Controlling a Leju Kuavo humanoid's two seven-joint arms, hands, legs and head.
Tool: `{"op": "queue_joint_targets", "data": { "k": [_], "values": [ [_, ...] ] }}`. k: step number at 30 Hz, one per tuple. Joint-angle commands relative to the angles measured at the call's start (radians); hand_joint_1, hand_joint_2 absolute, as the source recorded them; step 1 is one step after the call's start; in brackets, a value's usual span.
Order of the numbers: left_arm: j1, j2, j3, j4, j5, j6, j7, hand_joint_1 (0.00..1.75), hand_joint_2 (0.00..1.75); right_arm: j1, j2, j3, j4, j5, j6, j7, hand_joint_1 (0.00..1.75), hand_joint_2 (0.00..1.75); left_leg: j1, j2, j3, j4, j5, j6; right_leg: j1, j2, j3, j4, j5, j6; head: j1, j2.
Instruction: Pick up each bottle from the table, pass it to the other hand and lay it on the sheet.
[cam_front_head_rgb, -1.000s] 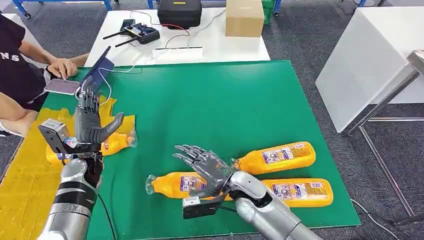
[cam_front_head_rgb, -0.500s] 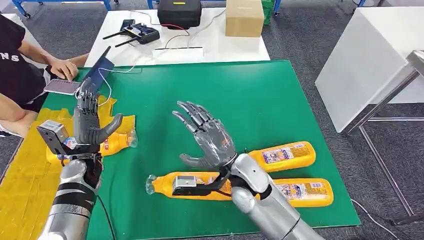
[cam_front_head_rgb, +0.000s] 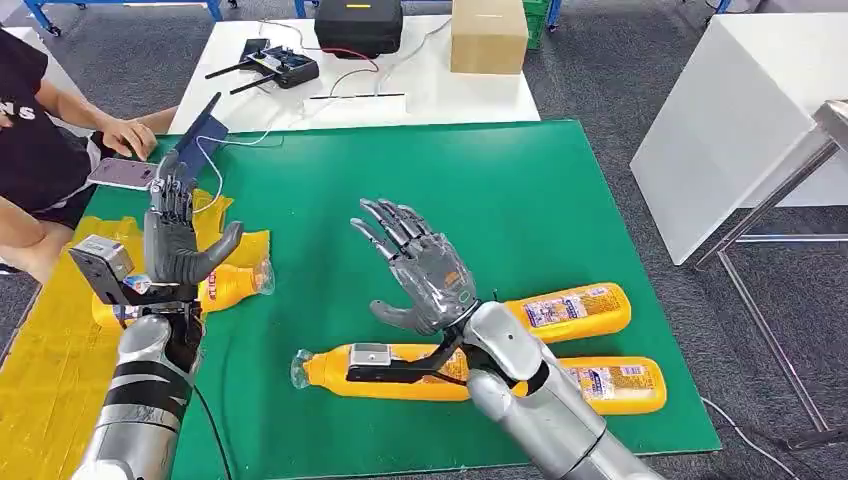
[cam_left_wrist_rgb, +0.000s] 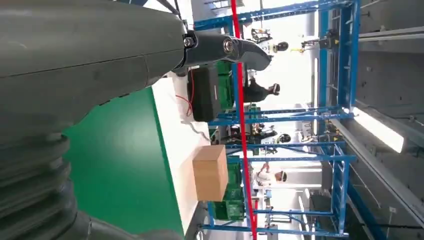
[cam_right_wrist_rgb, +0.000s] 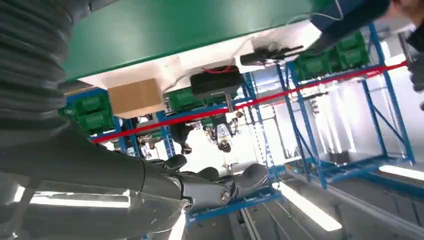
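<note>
Three orange bottles lie on the green mat (cam_front_head_rgb: 430, 190) at the near right: one (cam_front_head_rgb: 566, 309) behind my right forearm, one (cam_front_head_rgb: 340, 368) under my right wrist, one (cam_front_head_rgb: 610, 384) nearest the front edge. Another orange bottle (cam_front_head_rgb: 232, 284) lies on the yellow sheet (cam_front_head_rgb: 45, 350) at the left, partly hidden by my left hand. My right hand (cam_front_head_rgb: 420, 266) is raised above the mat, fingers spread, holding nothing. My left hand (cam_front_head_rgb: 178, 236) stands upright over the sheet with fingers straight and empty. Its grey cover (cam_left_wrist_rgb: 75, 55) and the right hand's fingers (cam_right_wrist_rgb: 210, 185) appear in the wrist views.
A person sits at the far left with a hand (cam_front_head_rgb: 127, 135) by a phone (cam_front_head_rgb: 122, 173) on the mat's corner. Behind the mat a white table (cam_front_head_rgb: 420, 90) carries a cardboard box (cam_front_head_rgb: 489, 35), a black case (cam_front_head_rgb: 359, 24) and a controller (cam_front_head_rgb: 282, 66). Another white table (cam_front_head_rgb: 740, 120) stands right.
My right hand has lifted off the middle bottle and turned upward with fingers spread. The left hand has barely shifted. The bottles stay where they were.
</note>
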Motion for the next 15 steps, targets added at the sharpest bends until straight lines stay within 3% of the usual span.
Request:
{"op": "queue_joint_targets", "data": {
  "k": [1,5,7,12,15],
  "values": [
    [-0.021,0.002,0.048,0.054,-0.009,0.002,0.009,0.0,1.75,-0.197,-0.172,0.047,0.065,-0.058,0.181,0.065,0.0,1.75,0.0,0.001,0.001,0.001,0.0,0.0,0.0,0.0,0.001,0.0,0.0,0.0,0.0,0.0],
    [-0.054,0.011,0.061,0.098,-0.006,-0.014,-0.001,0.0,1.75,-0.399,-0.256,0.043,0.085,-0.377,0.498,-0.024,0.0,1.75,-0.001,0.002,-0.001,0.003,-0.001,0.0,-0.001,0.001,-0.001,0.002,0.0,0.001,0.0,0.0],
    [-0.082,0.011,0.062,0.134,-0.011,-0.013,-0.006,0.0,1.75,-0.44,-0.272,0.079,0.081,-0.467,0.551,-0.041,0.0,1.75,-0.002,0.001,-0.002,0.003,0.0,0.0,-0.002,0.001,-0.002,0.003,0.001,0.002,0.0,0.0],
    [-0.098,0.009,0.059,0.164,-0.017,-0.006,-0.009,0.0,1.75,-0.414,-0.277,0.148,0.056,-0.512,0.535,-0.041,0.0,1.75,-0.002,-0.001,0.001,0.001,0.001,0.001,-0.002,-0.001,0.002,0.0,0.001,0.002,0.0,0.0],
    [-0.09,0.013,0.066,0.156,-0.015,-0.003,-0.011,0.0,1.75,-0.345,-0.273,0.166,0.034,-0.484,0.444,-0.061,0.0,1.75,-0.001,-0.001,0.003,0.001,-0.001,0.0,-0.001,-0.001,0.004,0.0,0.0,0.002,0.0,0.0]
  ]
}}
